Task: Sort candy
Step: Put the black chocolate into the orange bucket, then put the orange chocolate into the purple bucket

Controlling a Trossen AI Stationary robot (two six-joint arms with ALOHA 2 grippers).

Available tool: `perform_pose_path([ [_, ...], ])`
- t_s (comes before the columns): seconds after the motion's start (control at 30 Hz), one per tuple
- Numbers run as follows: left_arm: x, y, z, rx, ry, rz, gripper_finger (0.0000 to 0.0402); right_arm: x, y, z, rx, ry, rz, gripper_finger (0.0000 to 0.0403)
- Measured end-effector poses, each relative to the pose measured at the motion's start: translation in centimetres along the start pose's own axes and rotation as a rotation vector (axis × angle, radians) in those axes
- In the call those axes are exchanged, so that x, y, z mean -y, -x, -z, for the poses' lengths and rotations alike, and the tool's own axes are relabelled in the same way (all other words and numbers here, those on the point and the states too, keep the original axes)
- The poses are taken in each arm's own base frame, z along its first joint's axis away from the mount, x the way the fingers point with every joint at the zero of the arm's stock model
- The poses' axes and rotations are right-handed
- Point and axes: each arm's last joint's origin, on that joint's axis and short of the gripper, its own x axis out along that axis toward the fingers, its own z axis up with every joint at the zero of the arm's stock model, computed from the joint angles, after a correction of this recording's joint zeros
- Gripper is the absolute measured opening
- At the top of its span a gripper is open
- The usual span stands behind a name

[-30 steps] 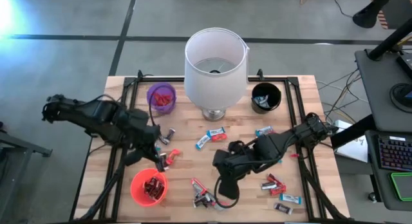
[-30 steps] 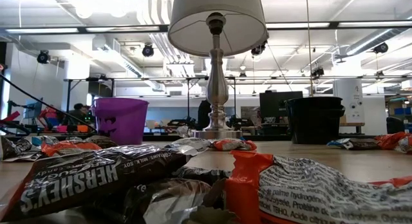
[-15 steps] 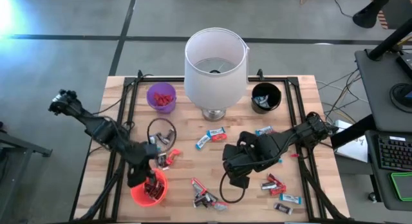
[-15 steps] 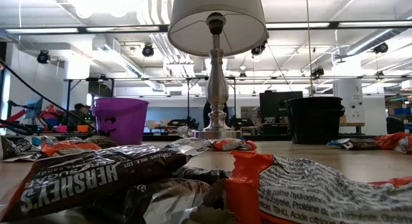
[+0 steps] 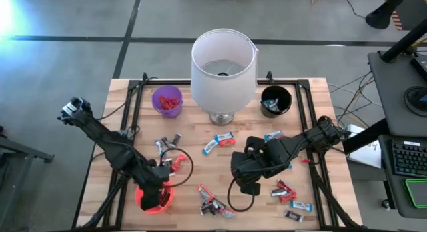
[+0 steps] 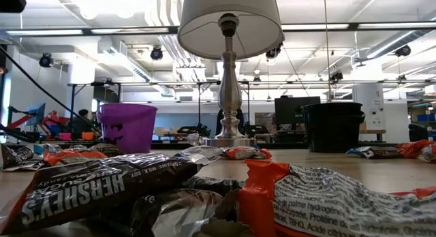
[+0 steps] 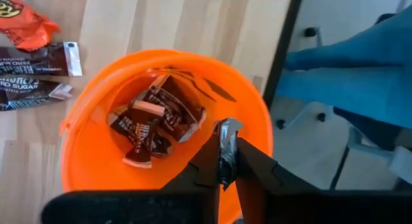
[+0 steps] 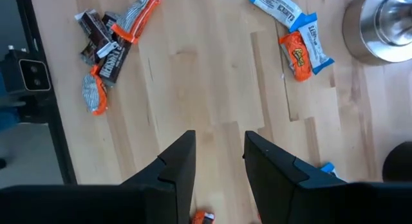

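Clearly the step in hand was a drop: the left gripper [image 7: 226, 161] hung over the orange cup [image 7: 90, 121] with a silvery-dark wrapped candy [image 7: 225, 143] pinched between its nearly closed fingers. To do it well, I judged, the fingers should part only while the piece sat above the cup's open mouth, well inside the rim, so it would fall among the dark brown bars [image 7: 151, 121] already lying at the bottom rather than catch on the wall or tip over the table edge, which ran close by the cup. A straight lift afterwards would keep the light cup from being nudged.

Taking the lamp [image 5: 223, 67] at the back middle of the table [image 5: 193, 129] as the landmark, the orange cup [image 5: 155, 197] stood toward the front and off to the left arm's side of it, and the left gripper [image 5: 159, 182] was right above it. The right gripper [image 5: 248, 182] waited in front of the lamp and slightly to the right arm's side, above bare wood, its fingers partly spread and holding nothing. A purple cup [image 5: 167, 101] sat just beside the lamp on the left arm's side and a black cup [image 5: 275, 101] just beside it on the other.

Loose candy remained: blue-and-white pieces [image 5: 223, 139] just in front of the lamp's base, a small heap [image 5: 212, 204] near the front edge between the two grippers, and red and blue ones [image 5: 287, 192] beyond the right gripper.
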Motion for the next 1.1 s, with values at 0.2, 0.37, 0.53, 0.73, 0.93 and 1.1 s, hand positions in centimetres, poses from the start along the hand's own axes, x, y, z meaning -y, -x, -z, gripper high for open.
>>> perform_pose_path([
  [0.2,0.2,-1.4,-0.2,-0.071,0.025,-0.013,0.0069,0.0,0.0,0.0,0.0,0.006,0.0,0.0119],
  [0.37,0.5,-1.3,-0.3,-0.075,0.0,-0.007,0.0105,0.0,0.0,0.0,0.0,0.007,0.0,0.0119],
  [0.53,0.2,0.6,0.1,-0.081,-0.04,-0.047,0.0125,0.1,0.0,0.0,0.009,-0.029,0.014,0.0119],
  [0.73,-1.1,4.2,1.0,-0.007,-0.123,-0.182,0.0127,0.3,0.0,-0.2,0.045,-0.158,0.059,0.0119],
  [0.93,-2.8,7.0,2.0,0.113,-0.23,-0.233,0.0127,0.8,-0.4,-0.6,0.095,-0.353,0.123,0.0119],
  [1.1,-4.8,8.7,3.0,0.19,-0.282,-0.313,0.0127,1.3,-1.7,-0.9,0.086,-0.497,0.165,0.0119],
])
